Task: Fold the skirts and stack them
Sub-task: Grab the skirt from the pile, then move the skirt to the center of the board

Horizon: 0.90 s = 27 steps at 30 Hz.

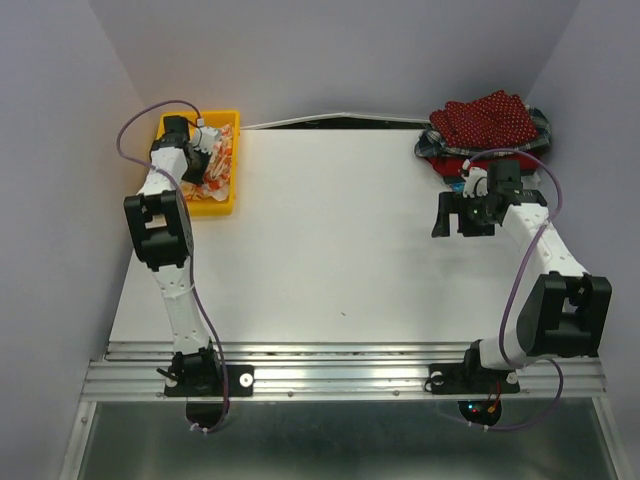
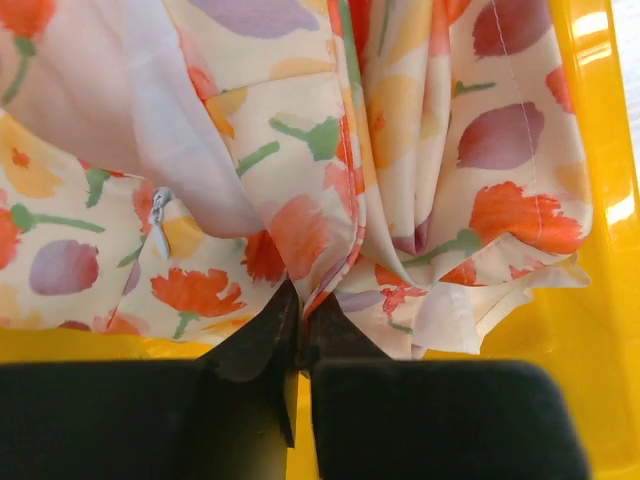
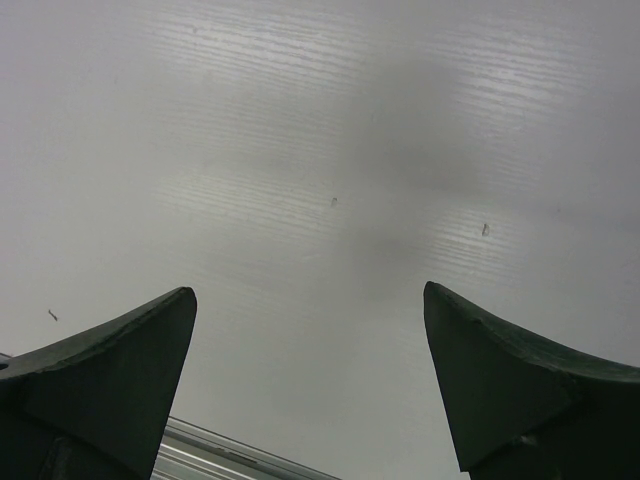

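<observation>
Nearest to me is the white flat bench (image 1: pixel 330 260). It is bare in the middle, so I have room to spread and fold a skirt there. My right gripper (image 1: pixel 452 226) hangs over it with its two fingers wide apart and nothing in them. I think it waits there so it can help once a skirt comes out.

Further back on the left, my left gripper (image 2: pixel 300 318) is down inside the yellow plastic bin (image 1: pixel 222 206). Its fingers are pressed together on a fold of the cream cloth skirt with orange-red flowers (image 2: pixel 300 150), which lies crumpled in that bin. I pinch a fold because it looks like the easy bit to lift.

In the far right corner sits a heap with the dark red cloth skirt with small white dots (image 1: pixel 490 118) on top. Pale grey walls (image 1: pixel 330 50) stand close around the bench.
</observation>
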### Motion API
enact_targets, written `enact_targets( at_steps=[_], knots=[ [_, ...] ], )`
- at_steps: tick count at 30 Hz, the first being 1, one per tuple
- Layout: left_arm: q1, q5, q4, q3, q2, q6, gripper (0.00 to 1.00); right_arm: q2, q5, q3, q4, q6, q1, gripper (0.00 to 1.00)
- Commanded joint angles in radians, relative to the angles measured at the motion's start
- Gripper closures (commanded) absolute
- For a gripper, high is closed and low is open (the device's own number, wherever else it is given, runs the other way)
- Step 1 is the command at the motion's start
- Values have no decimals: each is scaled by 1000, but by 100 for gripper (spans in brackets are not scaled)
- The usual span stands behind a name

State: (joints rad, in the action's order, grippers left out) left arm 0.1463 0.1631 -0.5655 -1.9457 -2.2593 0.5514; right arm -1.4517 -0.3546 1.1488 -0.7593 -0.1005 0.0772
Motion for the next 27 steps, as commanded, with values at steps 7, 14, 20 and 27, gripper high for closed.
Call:
enact_targets(
  at_steps=[7, 14, 20, 27],
  knots=[
    [6, 160, 23, -284, 329, -11, 100, 39, -26, 55, 2, 22, 1, 0],
    [-66, 374, -11, -256, 608, -10, 100, 59, -52, 80, 11, 47, 1, 0],
    [-223, 486, 13, 27, 823, -62, 100, 67, -121, 89, -3, 42, 1, 0],
    [-431, 515, 90, 440, 937, -151, 99, 65, -259, 86, -60, -22, 1, 0]
  ],
)
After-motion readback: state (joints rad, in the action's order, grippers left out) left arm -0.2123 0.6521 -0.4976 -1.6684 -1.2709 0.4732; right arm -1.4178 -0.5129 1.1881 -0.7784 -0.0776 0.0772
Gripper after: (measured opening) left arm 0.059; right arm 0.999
